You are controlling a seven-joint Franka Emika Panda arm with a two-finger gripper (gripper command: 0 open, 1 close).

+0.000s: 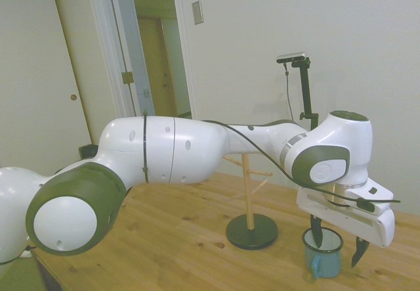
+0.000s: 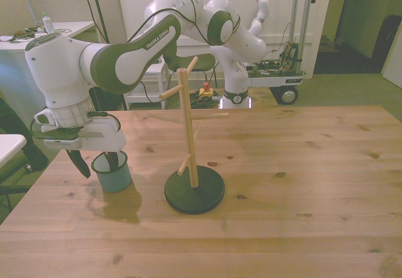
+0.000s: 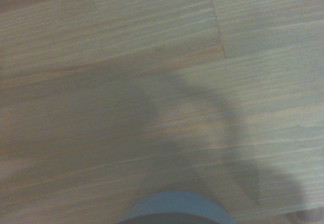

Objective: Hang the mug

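Note:
The blue mug [image 1: 323, 259] [image 2: 114, 177] stands upright on the wooden table, near the front view's left edge, beside the mug stand. In the side view its loop handle points toward the camera. My gripper [image 1: 337, 242] [image 2: 97, 164] is open and lowered over the mug's rim: one dark finger dips inside the cup, the other hangs outside its wall, away from the stand. The wooden stand [image 1: 249, 192] [image 2: 190, 133] with pegs rises from a black round base [image 2: 195, 191] with nothing hanging on it. The wrist view shows only a blurred arc of the mug [image 3: 174, 210] over table boards.
The table's edge [image 2: 25, 193] lies close to the mug on the front view's left. The stand's pegs [image 2: 171, 91] reach toward my arm's side. A second white robot [image 2: 242, 14] and a wheeled cart [image 2: 282, 77] stand beyond the table.

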